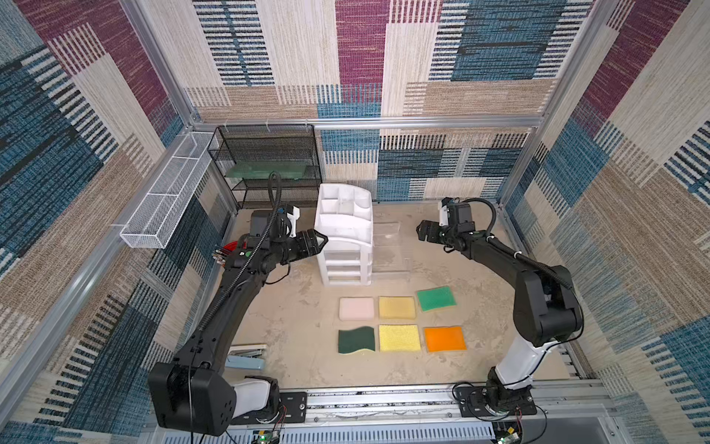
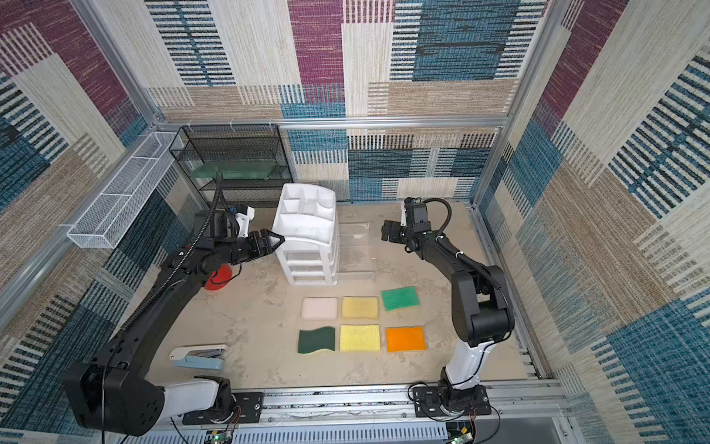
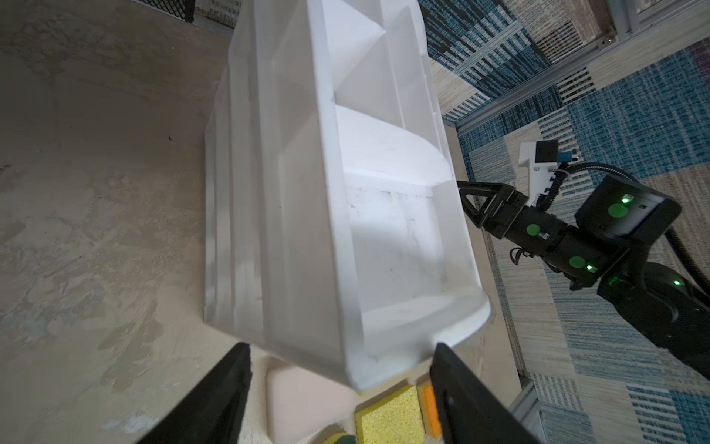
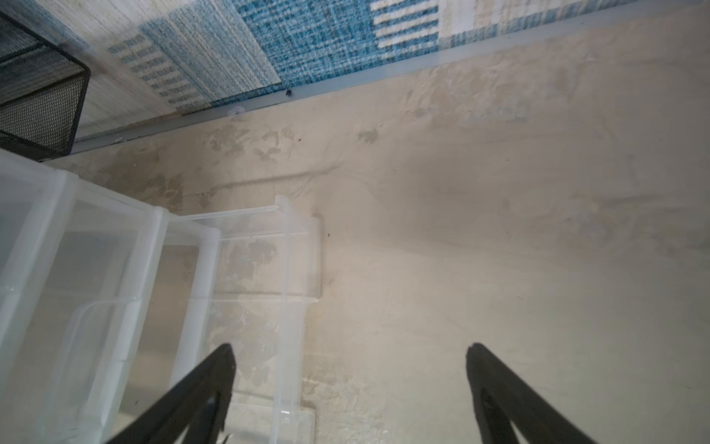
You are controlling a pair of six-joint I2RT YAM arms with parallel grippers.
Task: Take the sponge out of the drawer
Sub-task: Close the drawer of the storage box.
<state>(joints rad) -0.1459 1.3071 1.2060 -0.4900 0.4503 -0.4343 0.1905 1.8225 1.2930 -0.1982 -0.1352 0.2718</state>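
Note:
The white drawer chest [image 1: 343,234] stands mid-table, and its clear drawers [image 1: 389,246] are pulled out to the right. In the right wrist view those drawers [image 4: 246,265] look empty. Several sponges lie in front of the chest: pale pink [image 1: 356,308], yellow [image 1: 397,307], green [image 1: 436,298], dark green [image 1: 356,340], a second yellow [image 1: 398,338] and orange [image 1: 445,339]. My left gripper [image 1: 323,240] is at the chest's left side near its top. Its jaws stand apart around the chest's front corner [image 3: 369,380]. My right gripper [image 1: 420,230] hovers open beside the pulled-out drawers, holding nothing.
A black wire-mesh rack [image 1: 269,165] stands behind the chest at the back left. A white mesh basket [image 1: 165,196] hangs on the left wall. A stapler [image 2: 199,355] lies near the front left, and a red object [image 2: 219,278] sits under the left arm.

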